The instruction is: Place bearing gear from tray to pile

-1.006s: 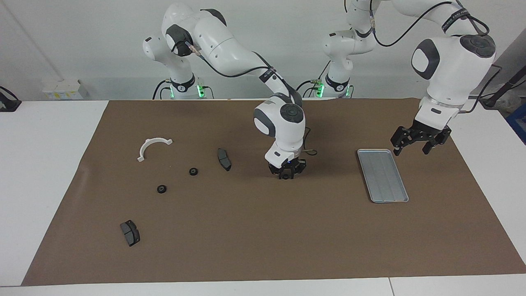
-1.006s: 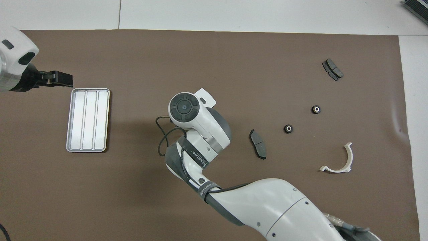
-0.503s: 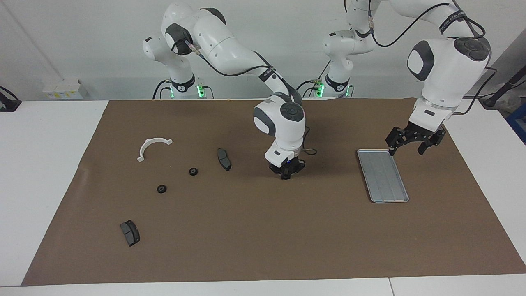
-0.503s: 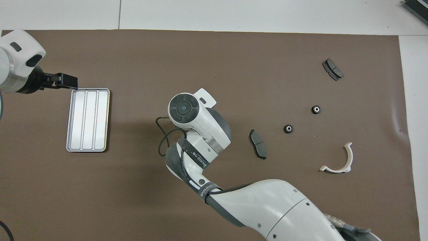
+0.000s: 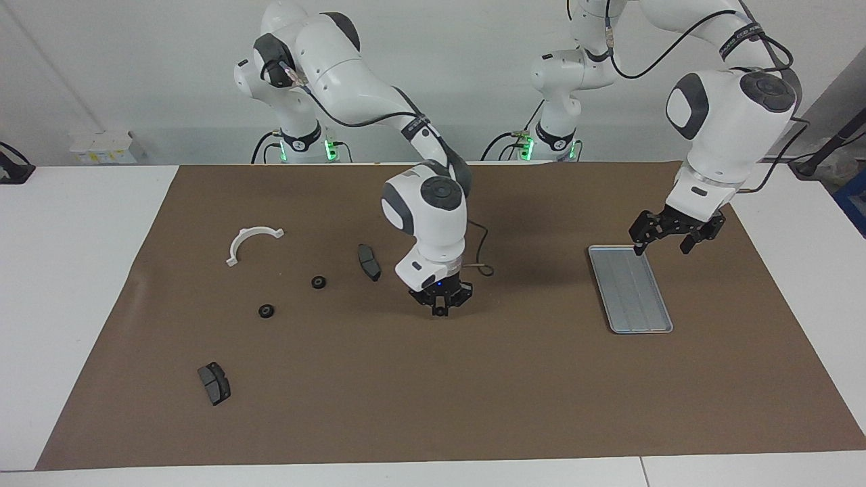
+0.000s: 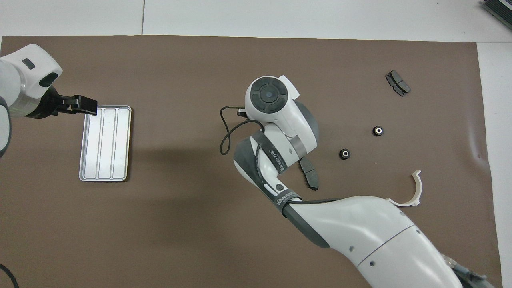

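The right gripper hangs low over the middle of the brown mat, fingers pinched together on a small dark part that looks like a bearing gear. So the carry seems to be in hand. The next move calls for a sweep toward the pile, where two bearing gears already lie on the mat among the white half-ring bracket and two brake pads, then a low release. Its forearm slants down from the base and the wrist points straight down. The tray, toward the left arm's end of the tabletop, looks empty. The left gripper hovers over the tray's nearer end, fingers spread wide and holding nothing.
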Robot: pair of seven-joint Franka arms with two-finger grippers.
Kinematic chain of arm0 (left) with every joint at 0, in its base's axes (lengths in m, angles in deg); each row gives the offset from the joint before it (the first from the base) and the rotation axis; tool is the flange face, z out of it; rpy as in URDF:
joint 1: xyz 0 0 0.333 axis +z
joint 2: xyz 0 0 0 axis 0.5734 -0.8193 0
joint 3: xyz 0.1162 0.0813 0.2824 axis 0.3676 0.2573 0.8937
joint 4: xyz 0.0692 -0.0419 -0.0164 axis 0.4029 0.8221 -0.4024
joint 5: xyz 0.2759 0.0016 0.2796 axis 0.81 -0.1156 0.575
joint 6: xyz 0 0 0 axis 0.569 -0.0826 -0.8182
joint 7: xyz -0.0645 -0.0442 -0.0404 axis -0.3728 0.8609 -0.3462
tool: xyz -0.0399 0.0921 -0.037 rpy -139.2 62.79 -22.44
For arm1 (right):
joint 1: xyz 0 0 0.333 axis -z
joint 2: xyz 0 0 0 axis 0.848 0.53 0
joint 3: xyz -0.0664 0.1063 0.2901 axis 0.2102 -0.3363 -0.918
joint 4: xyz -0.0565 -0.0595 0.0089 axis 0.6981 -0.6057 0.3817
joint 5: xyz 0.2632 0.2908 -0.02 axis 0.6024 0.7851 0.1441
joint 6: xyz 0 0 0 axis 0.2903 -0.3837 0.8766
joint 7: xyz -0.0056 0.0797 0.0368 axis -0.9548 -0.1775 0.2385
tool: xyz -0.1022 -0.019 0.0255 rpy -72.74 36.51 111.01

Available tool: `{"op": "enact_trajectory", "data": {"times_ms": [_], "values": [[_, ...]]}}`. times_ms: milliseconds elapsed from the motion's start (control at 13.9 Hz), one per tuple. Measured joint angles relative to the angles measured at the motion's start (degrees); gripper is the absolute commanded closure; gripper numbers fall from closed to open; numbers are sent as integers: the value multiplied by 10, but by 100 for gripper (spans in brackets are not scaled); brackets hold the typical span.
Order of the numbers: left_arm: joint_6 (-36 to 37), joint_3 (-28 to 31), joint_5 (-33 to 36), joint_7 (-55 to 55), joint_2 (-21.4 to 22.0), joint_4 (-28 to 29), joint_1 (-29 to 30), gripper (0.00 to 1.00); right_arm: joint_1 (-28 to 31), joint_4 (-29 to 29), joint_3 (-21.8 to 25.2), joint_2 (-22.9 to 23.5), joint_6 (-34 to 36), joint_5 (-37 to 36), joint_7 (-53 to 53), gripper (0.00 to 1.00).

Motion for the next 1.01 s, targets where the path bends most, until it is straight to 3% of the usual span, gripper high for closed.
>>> {"op": "enact_trajectory", "data": {"times_ms": [359, 718, 790, 862, 934, 1006], "values": [[34, -2, 0, 0, 7, 0, -2, 0, 110, 98, -1, -73, 0, 1, -135, 100], [73, -1, 0, 0, 18, -1, -8, 0, 189, 146, -1, -87, -33, 1, -225, 100], [78, -1, 0, 0, 20, -1, -8, 0, 200, 159, -1, -86, -57, 1, -234, 83], [88, -1, 0, 0, 27, -2, -8, 0, 207, 172, -1, -86, -73, 1, -237, 31], [100, -1, 0, 0, 39, -4, -8, 0, 210, 181, -1, -85, -83, 1, -237, 0], [109, 0, 0, 0, 54, -5, -8, 0, 211, 185, -1, -85, -86, 1, -237, 0]]}}
